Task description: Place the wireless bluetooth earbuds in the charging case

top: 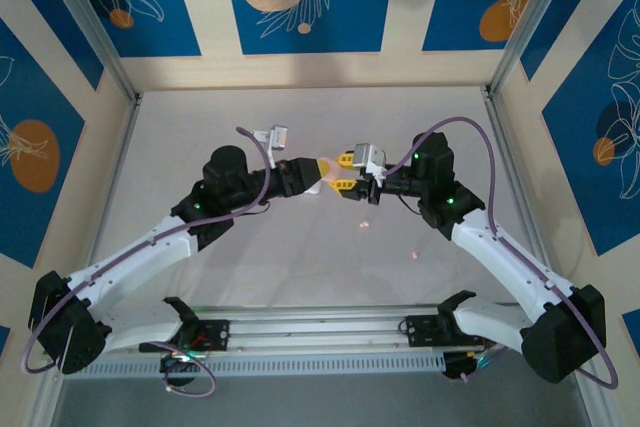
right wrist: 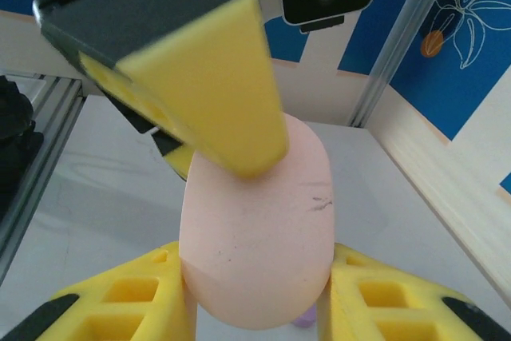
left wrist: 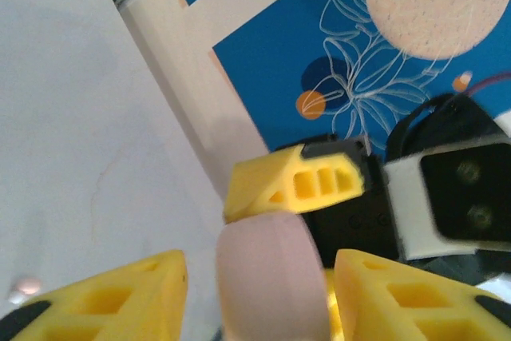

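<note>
R gripper (right wrist: 255,277) jaws clenched on the peach-pink charging case (right wrist: 263,221), held above the middle of the surface (top: 300,277). L gripper (left wrist: 259,277) jaws released, straddling the same case w/ a gap each side. 2 tiny pink earbuds (top: 365,224) lie loose on the surface near the R gripper, apart from the case.

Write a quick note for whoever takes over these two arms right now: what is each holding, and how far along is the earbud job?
Left tool: open, its fingers standing either side of the pink case.
Right tool: shut on that case, holding it above the table.
Earbuds: two tiny buds lie loose on the table; the case looks closed.
Done: case lifted.
Left to do: open the case, seat the buds inside.
</note>
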Tool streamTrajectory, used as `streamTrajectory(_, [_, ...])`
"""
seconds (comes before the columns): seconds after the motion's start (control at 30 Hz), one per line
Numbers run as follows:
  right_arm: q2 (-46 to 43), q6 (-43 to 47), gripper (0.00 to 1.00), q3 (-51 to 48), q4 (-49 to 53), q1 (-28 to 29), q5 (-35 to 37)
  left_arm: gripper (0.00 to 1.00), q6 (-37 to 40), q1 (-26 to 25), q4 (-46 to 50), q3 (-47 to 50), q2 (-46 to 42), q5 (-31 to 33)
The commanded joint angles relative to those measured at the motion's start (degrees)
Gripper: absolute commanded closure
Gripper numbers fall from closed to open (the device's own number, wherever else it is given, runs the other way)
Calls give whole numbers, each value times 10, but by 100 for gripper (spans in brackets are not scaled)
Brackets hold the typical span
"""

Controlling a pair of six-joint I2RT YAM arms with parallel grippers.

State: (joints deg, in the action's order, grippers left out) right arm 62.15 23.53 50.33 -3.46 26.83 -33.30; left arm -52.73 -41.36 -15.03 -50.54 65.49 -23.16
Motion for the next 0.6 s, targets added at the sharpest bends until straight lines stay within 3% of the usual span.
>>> streamTrajectory(0.0, [8,-22,65,51,76,-14,-83,37,122,1,-57,30,-40,-6])
streamTrajectory(0.2, [56,-25,66,140,227,-27,-210,27,405,2,-41,81,-99,-65])
streamTrajectory(0.3, [71,-1,66,169,286,-25,-246,26,486,1,16,67,-105,-81])
streamTrajectory(0.43, [79,23,66,185,319,-21,-260,26,512,1,30,49,-92,-108])
streamTrajectory(0.57, [91,41,66,197,350,-15,-255,27,483,0,-39,60,-82,-114])
